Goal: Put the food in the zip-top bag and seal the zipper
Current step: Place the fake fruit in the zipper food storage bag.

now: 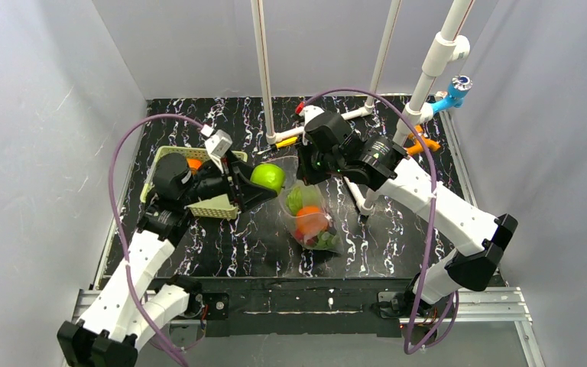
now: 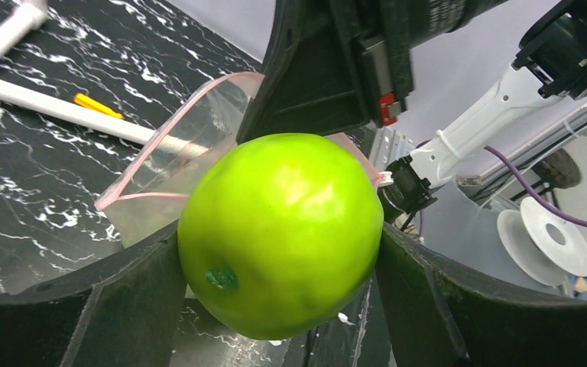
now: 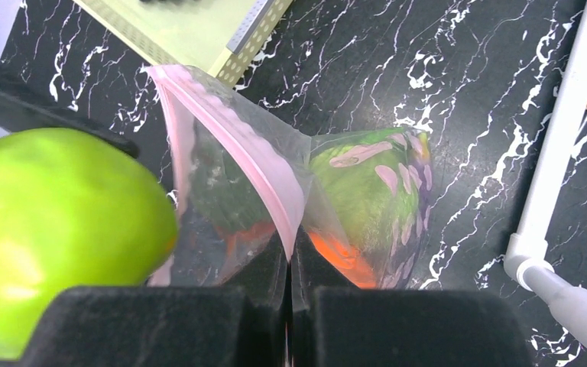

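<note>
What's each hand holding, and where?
Left hand grips the green apple across its sides. Right hand pinches the zip-top bag at its pink zipper edge.

Basket on the left, apple just right of it in the left gripper, bag in the middle, food inside, right gripper on its far edge.

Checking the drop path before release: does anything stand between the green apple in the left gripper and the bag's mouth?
Nothing visible does. The left gripper holds the green apple right beside the open mouth of the zip-top bag, which the right gripper pinches up by the zipper strip.
</note>
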Controlling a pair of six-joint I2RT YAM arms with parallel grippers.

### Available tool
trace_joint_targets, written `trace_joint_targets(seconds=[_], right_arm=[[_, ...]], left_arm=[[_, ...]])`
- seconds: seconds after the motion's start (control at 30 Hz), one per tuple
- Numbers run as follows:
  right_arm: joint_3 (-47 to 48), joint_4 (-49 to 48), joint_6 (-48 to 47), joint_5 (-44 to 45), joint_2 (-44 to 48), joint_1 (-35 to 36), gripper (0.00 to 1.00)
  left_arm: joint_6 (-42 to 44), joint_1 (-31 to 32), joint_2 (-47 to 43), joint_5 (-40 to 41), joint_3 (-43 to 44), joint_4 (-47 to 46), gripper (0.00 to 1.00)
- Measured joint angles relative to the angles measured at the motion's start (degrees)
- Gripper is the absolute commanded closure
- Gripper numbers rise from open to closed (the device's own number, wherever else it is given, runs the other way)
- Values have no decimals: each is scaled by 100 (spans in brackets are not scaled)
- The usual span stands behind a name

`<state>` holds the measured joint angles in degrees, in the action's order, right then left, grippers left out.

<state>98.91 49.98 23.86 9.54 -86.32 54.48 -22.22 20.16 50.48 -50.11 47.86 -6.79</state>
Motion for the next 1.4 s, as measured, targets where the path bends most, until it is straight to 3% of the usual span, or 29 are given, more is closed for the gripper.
trace_joint_targets(seconds=[0.23,0.53,0.67,0.77,0.93,0.97,1.0,1.23,1.4], right_arm=[[0,2,0,-74,-28,76,99],[9,-15,20,-72,-31,79,99],[7,-31,24,-61,-28,79,99],[7,-33,24,-50,-26,79,99],[9,-35,24,-55,-26,79,99],[9,-35,24,-55,-26,79,99],[9,-35,24,-55,-24,79,99],[7,-15,24,-55,70,83,99],[7,17,28,-57,129,98,99]], left_arm=[[140,9,-691,87,4,-44,95],[-96,50,643,-109,22,-72,86],[17,68,841,251,35,398,70],[122,72,837,402,127,623,44],[293,116,769,472,184,800,19],[337,133,723,479,184,824,6],[382,142,664,492,181,839,2],[654,254,-9,667,72,807,2],[717,310,-22,682,63,741,2]])
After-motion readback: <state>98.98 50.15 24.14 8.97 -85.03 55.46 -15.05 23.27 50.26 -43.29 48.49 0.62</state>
